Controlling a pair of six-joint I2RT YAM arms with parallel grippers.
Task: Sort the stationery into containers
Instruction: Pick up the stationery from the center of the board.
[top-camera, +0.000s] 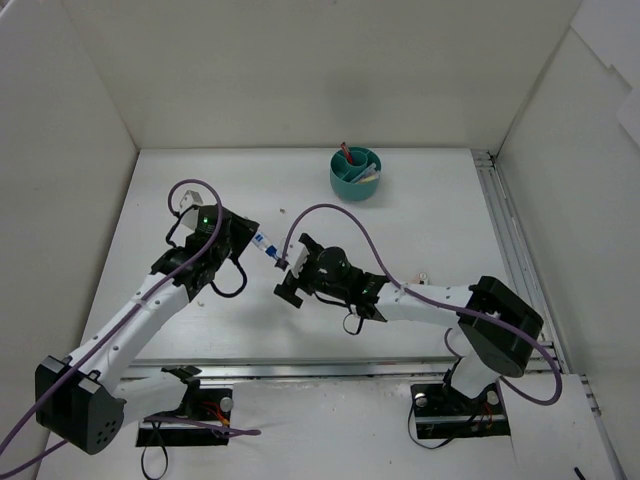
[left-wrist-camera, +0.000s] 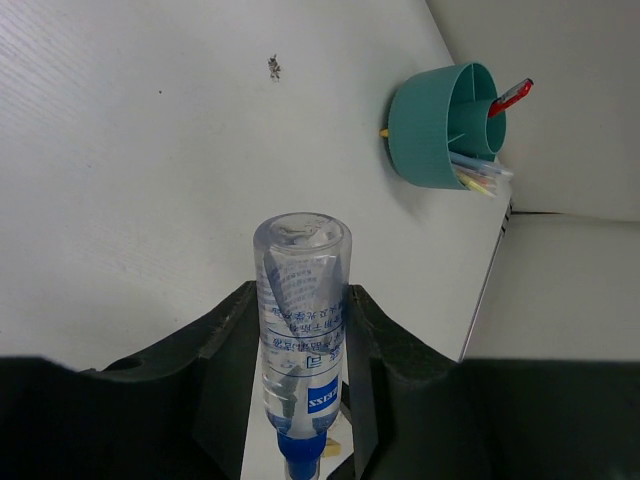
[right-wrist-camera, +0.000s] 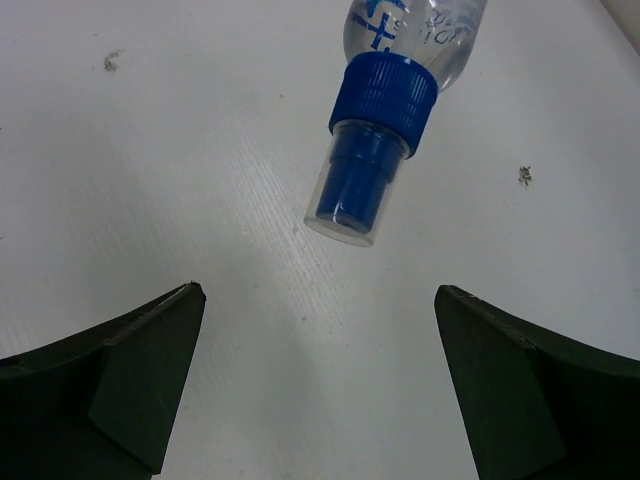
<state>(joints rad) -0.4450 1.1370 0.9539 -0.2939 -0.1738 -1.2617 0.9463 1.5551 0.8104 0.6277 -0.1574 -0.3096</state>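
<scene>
Left tool (left-wrist-camera: 300, 310) pinches clear blue-capped bottle (left-wrist-camera: 300, 250) by its body, cap end offered toward right tool (right-wrist-camera: 318, 290), which is spread wide just short of it; likely a handover. Teal cup (top-camera: 345, 185) sits at far side of counter (top-camera: 440, 220), well apart, pens (left-wrist-camera: 478, 178) inside.

We see a white table (top-camera: 200, 190) with a finely ribbed, matt surface, closed in by white panels (top-camera: 300, 70) on its left, far and right sides. A round teal plastic organiser cup (top-camera: 356, 173) stands upright on the far part of the table, right of centre, well apart from anything else lying there. A silver metal rail (top-camera: 508, 240) runs along the right edge, and a second rail (top-camera: 330, 368) along the near edge. A few small dark specks (left-wrist-camera: 274, 66) dot the bare surface. A tiny pale object (top-camera: 422, 275) lies right of centre; we cannot tell what it is.
</scene>
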